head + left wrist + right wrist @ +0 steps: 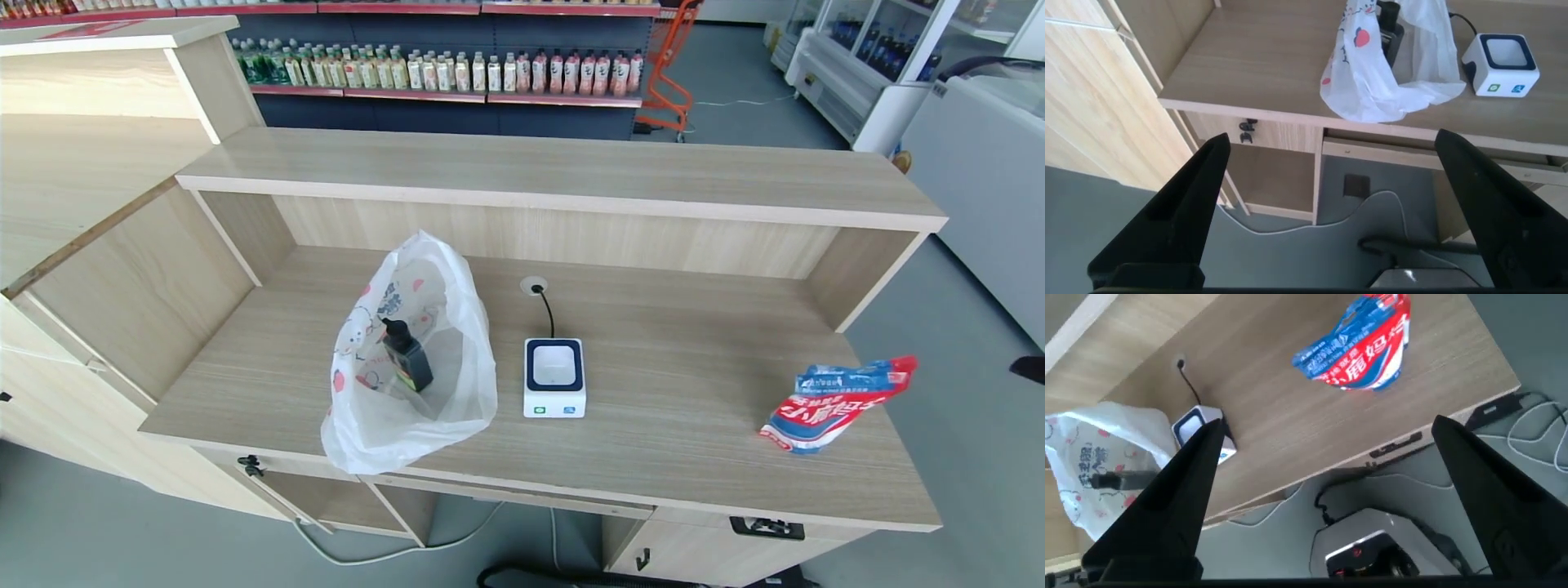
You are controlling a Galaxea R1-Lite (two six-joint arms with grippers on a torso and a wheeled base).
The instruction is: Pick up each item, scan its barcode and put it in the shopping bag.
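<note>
The left gripper and right gripper hang wide open short of the counter, the shopping bag with a black bottle beyond the left, the red-and-blue snack pouch beyond the right.

The shopping bag, a dark bottle inside, is being seen just beside the scanner; the red-and-blue pouch, well apart on its other side. The right gripper is being held spread wide.

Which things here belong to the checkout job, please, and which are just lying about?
Job: bag, bottle inside it, scanner, pouch.
Just about: drinks shelf, fridge.
</note>
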